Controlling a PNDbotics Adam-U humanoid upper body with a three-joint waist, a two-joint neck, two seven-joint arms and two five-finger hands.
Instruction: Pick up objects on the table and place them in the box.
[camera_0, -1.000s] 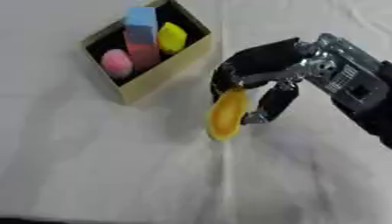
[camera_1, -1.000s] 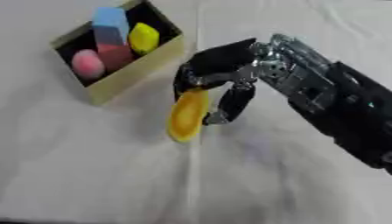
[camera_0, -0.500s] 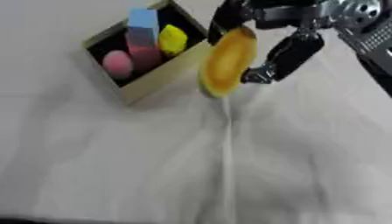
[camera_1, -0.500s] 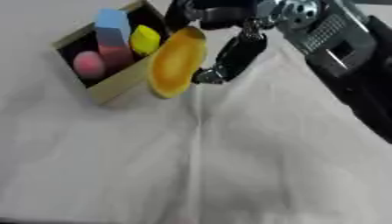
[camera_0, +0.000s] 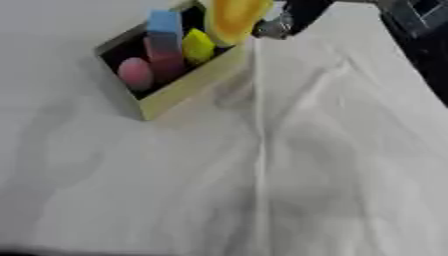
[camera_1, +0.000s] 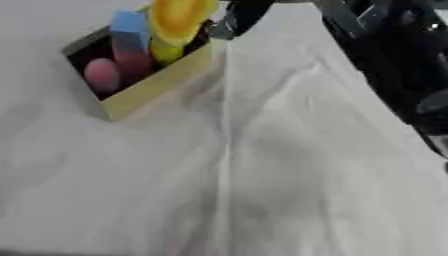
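With four things already in the box (camera_0: 188, 82), we hold the yellow piece (camera_0: 232, 17) over it, our right hand (camera_0: 293, 20) curled around it, unreleased.

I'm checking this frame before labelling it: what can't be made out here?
- Right hand: cut off by the top edge in both views, so its grip on the yellow object is unclear.
- Yellow object: top cropped, blurred, shape uncertain.
- Box: far corner hidden behind the yellow object.
- Left hand: in neither view.

Box (camera_0: 188, 85) crowded; cloth (camera_0: 289, 175) around open.
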